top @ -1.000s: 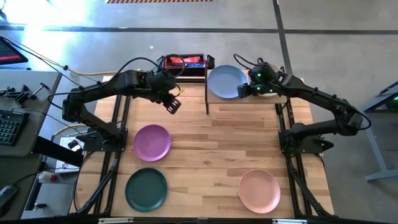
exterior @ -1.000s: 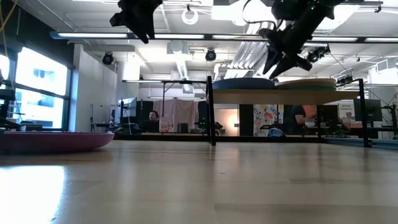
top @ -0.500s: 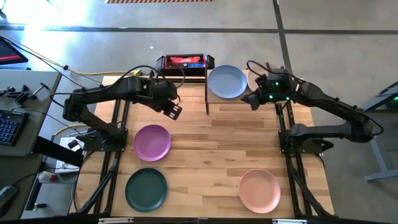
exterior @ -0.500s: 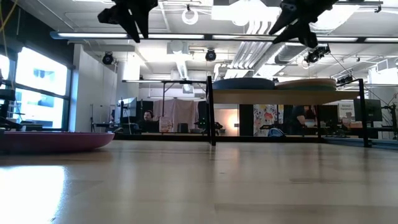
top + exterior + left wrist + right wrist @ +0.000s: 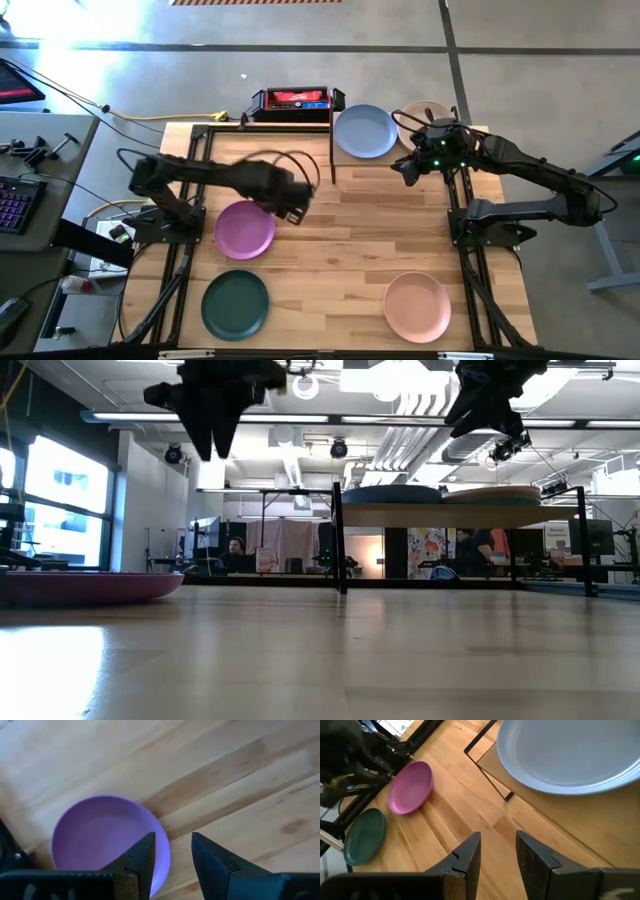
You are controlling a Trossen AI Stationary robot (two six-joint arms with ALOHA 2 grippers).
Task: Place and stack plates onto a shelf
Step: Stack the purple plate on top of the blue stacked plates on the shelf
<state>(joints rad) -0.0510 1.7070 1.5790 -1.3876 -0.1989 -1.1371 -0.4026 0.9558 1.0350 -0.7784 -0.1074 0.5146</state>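
Note:
A purple plate (image 5: 243, 229) (image 5: 100, 837) lies flat on the table's left half. My left gripper (image 5: 294, 211) (image 5: 173, 855) hangs open above the plate's right rim, pointing down, nothing between its fingers. On the shelf (image 5: 345, 163) (image 5: 440, 513) at the far side rest a blue plate (image 5: 365, 131) (image 5: 575, 750) and a cream plate (image 5: 424, 117) side by side. My right gripper (image 5: 406, 168) (image 5: 497, 852) is open in the air just in front of the shelf, holding nothing. A dark green plate (image 5: 235, 305) and a peach plate (image 5: 417, 306) lie near the front edge.
A red and black box (image 5: 295, 99) stands at the far edge, left of the shelf. The shelf's black leg (image 5: 333, 150) stands between the two arms. Bare tabletop (image 5: 350, 240) lies in the middle between the plates.
My left gripper has swung from the far left toward the table's near side, sinking and rolling, and now hangs over the purple plate's right rim. My right gripper has risen and drawn back from the shelf, uncovering the cream plate, then stopped. No plate has moved.

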